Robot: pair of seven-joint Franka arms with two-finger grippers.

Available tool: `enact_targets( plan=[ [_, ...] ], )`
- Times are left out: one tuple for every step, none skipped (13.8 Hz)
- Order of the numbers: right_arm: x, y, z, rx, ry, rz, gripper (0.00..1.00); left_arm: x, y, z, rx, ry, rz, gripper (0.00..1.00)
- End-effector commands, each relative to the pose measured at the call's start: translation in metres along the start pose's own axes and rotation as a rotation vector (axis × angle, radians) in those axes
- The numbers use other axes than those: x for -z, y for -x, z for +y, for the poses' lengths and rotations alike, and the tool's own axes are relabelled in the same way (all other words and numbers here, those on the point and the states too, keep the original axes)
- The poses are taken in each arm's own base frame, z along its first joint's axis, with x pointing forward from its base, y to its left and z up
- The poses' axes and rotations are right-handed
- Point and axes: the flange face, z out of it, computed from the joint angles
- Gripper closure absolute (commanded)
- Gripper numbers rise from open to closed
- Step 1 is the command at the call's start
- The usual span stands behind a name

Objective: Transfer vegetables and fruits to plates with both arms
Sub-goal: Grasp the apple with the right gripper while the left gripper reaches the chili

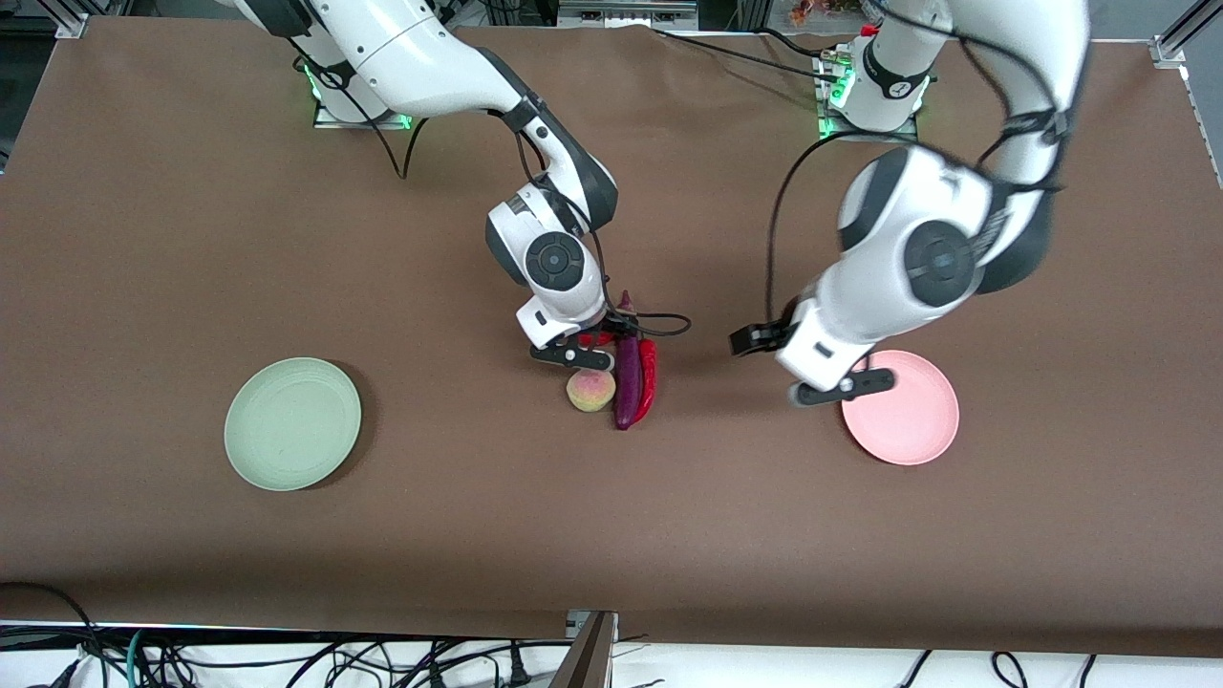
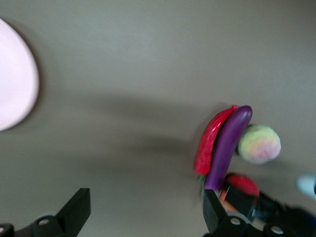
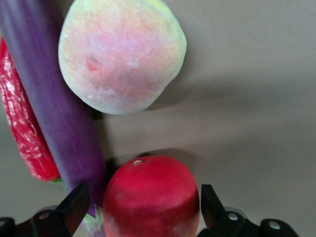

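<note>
Now the right gripper [image 3: 143, 207] straddles the red pomegranate [image 3: 150, 197] beside the eggplant [image 1: 627, 380], chili [image 1: 648, 380] and peach [image 1: 590, 390], jaws wide; the left gripper [image 1: 841, 387] hangs wide open over the pink plate [image 1: 908, 416].

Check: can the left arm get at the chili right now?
Probably yes. The left tool hangs open over the pink plate's edge, bare table between it and the chili. The chili's plate-facing side is free; the eggplant flanks its inner side.
</note>
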Motion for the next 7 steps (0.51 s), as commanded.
enact_targets(
  plan=[
    [-0.001, 0.005, -0.006, 0.011, -0.008, -0.004, 0.26, -0.058, -0.009, 0.024, 0.028, 0.002, 0.001, 0.00],
    [-0.001, 0.003, -0.004, 0.011, -0.007, -0.005, 0.46, -0.075, -0.010, 0.027, 0.029, -0.001, -0.004, 0.00],
    [-0.002, 0.004, -0.004, 0.019, -0.005, -0.006, 0.58, -0.090, -0.007, 0.033, 0.018, -0.005, -0.005, 0.00],
    [-0.002, 0.004, -0.004, 0.030, -0.004, -0.008, 0.62, -0.101, -0.003, 0.040, 0.006, -0.005, -0.002, 0.00],
    [0.000, 0.003, -0.003, 0.041, -0.001, -0.007, 0.66, -0.115, 0.006, 0.049, -0.006, -0.003, -0.008, 0.00],
    [0.007, 0.000, -0.002, 0.037, -0.003, -0.004, 0.67, -0.127, 0.014, 0.059, -0.010, 0.008, -0.021, 0.00],
    [0.019, -0.001, 0.001, 0.034, 0.007, -0.012, 0.67, -0.138, 0.013, 0.057, -0.003, 0.004, -0.032, 0.00]
  ],
)
